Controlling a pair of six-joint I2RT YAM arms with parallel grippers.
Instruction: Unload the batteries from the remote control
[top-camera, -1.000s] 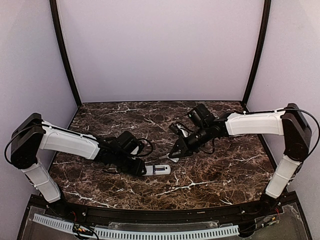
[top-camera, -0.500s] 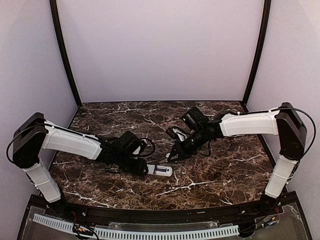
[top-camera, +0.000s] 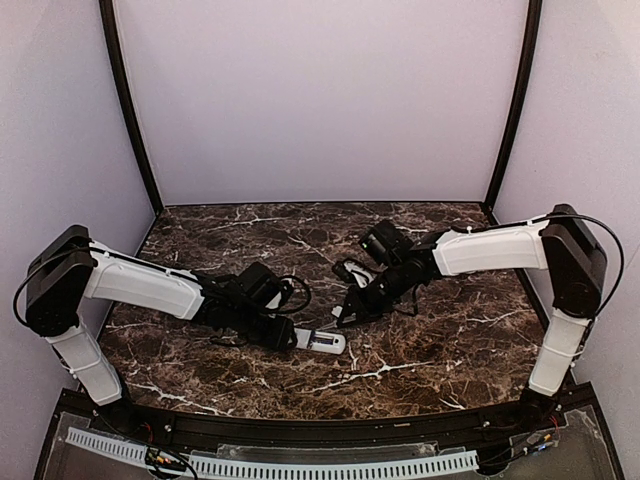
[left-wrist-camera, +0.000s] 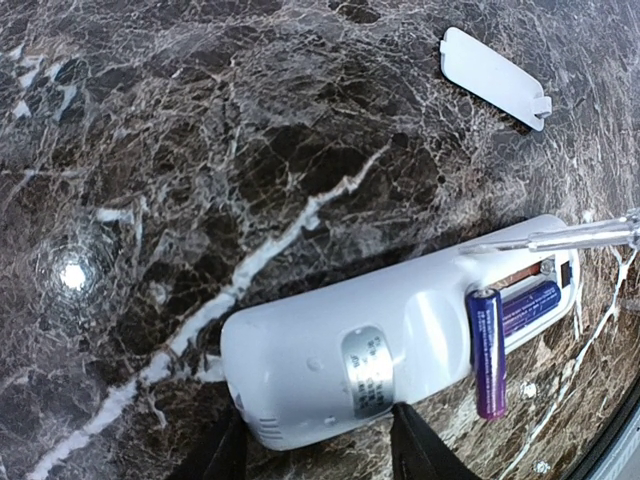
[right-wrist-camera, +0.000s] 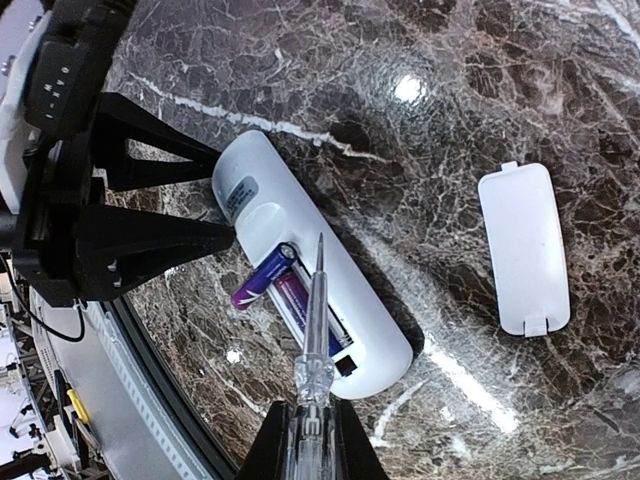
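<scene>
The white remote control (left-wrist-camera: 350, 350) lies back-up on the marble with its battery bay open. My left gripper (left-wrist-camera: 318, 428) is shut on its rounded end, one finger on each side. One purple battery (left-wrist-camera: 487, 350) sticks out of the bay, tilted across the remote's edge. The other battery (left-wrist-camera: 530, 303) lies in the bay. My right gripper (right-wrist-camera: 308, 442) is shut on a clear screwdriver-like tool (right-wrist-camera: 312, 335), whose metal tip is over the remote's far long edge, beside the bay. In the top view the remote (top-camera: 324, 342) lies between my left gripper (top-camera: 290, 337) and my right gripper (top-camera: 350, 310).
The small white battery cover (right-wrist-camera: 527, 248) lies flat on the marble beyond the remote; it also shows in the left wrist view (left-wrist-camera: 495, 77). The table's front edge (right-wrist-camera: 150, 400) runs close to the remote. Purple walls enclose the back and sides.
My right gripper with the tool has moved down, closer to the remote. The left gripper and remote have shifted slightly right.
</scene>
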